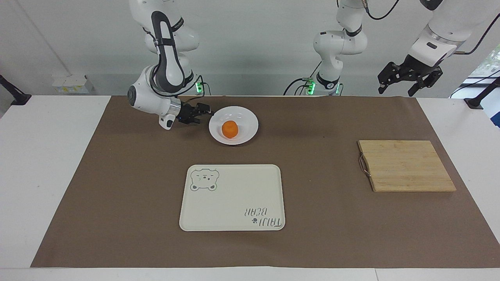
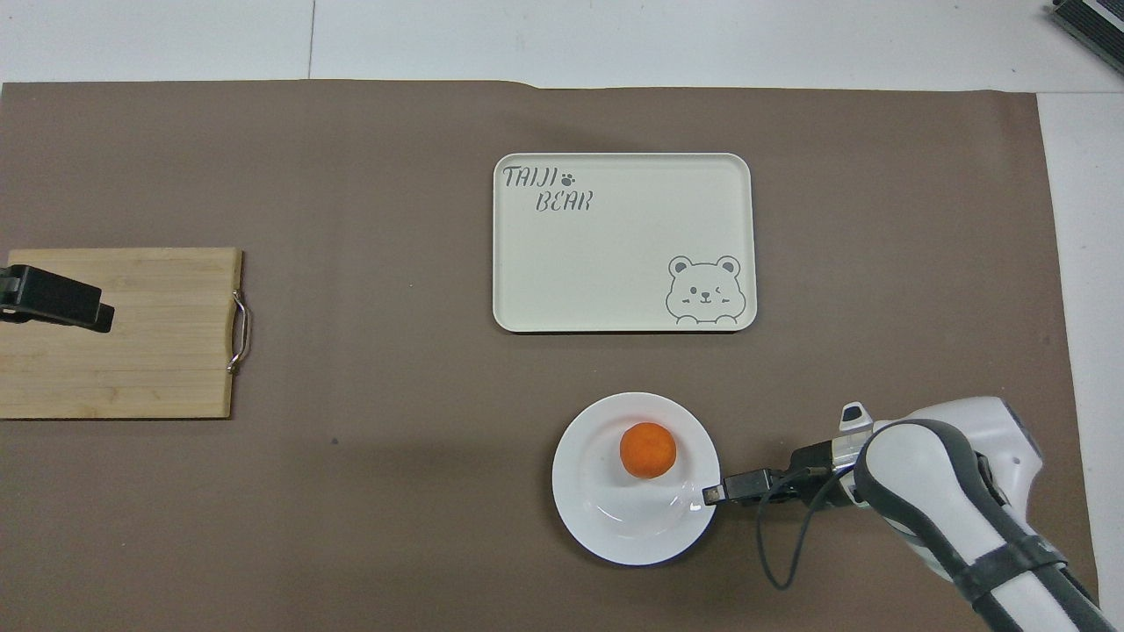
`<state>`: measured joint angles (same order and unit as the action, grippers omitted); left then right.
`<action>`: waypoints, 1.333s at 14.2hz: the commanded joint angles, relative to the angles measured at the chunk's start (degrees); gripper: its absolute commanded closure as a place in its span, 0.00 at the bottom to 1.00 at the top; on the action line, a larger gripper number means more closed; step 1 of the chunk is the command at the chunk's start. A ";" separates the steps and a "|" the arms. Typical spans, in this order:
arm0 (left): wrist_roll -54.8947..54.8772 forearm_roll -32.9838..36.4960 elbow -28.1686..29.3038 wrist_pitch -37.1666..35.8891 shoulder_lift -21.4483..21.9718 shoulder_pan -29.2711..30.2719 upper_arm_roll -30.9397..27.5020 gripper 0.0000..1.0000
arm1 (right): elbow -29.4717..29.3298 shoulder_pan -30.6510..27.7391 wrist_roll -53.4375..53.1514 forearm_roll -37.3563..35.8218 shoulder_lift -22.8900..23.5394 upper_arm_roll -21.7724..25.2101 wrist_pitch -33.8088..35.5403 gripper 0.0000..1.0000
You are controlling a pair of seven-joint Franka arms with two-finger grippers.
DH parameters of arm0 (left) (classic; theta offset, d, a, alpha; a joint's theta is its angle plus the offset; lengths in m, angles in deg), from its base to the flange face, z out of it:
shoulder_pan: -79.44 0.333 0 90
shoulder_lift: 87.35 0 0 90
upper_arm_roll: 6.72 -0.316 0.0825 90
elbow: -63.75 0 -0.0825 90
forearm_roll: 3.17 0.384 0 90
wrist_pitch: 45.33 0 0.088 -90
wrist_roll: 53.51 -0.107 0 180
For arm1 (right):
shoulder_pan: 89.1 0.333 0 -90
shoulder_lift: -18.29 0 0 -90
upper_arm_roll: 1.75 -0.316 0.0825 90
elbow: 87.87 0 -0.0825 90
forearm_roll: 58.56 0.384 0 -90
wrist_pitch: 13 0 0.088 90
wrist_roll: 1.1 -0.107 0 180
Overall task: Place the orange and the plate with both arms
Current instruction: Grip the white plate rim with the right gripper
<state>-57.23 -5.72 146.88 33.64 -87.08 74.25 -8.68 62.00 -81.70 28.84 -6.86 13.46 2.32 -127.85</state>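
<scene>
The orange sits in the white plate, which lies on the brown mat close to the robots. In the overhead view the orange is on the part of the plate farther from the robots. My right gripper is low and tilted about halfway down at the plate's rim on the right arm's side, open, with its tip at the rim's edge. My left gripper is open and empty, raised high over the left arm's end of the table, and waits.
A cream tray with a bear drawing lies farther from the robots than the plate. A wooden cutting board with a metal handle lies toward the left arm's end; the left gripper covers part of it from above.
</scene>
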 commanded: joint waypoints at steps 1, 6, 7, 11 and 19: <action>-0.41 0.09 1.77 0.40 1.49 0.80 0.56 0.00 | 0.77 0.07 2.05 3.49 1.40 -0.11 -1.25 0.00; -0.33 0.09 1.77 0.40 1.49 0.80 0.56 0.00 | 0.69 2.18 0.92 7.19 2.81 -0.11 -3.18 0.19; -0.41 0.09 1.77 0.49 1.49 0.80 0.56 0.00 | 0.60 2.26 0.13 7.19 2.82 -0.11 -3.36 0.30; -0.41 0.09 1.77 0.40 1.49 0.80 0.56 0.00 | 0.34 2.18 -1.72 7.19 2.99 -0.11 -3.10 1.00; -0.41 0.09 1.77 0.40 1.49 0.80 0.56 0.00 | -4.76 0.43 -3.93 8.06 5.19 -0.02 3.13 1.00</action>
<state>-57.23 -5.72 146.88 33.64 -87.08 74.27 -8.68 59.39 -79.88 25.21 -0.62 16.63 2.52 -126.67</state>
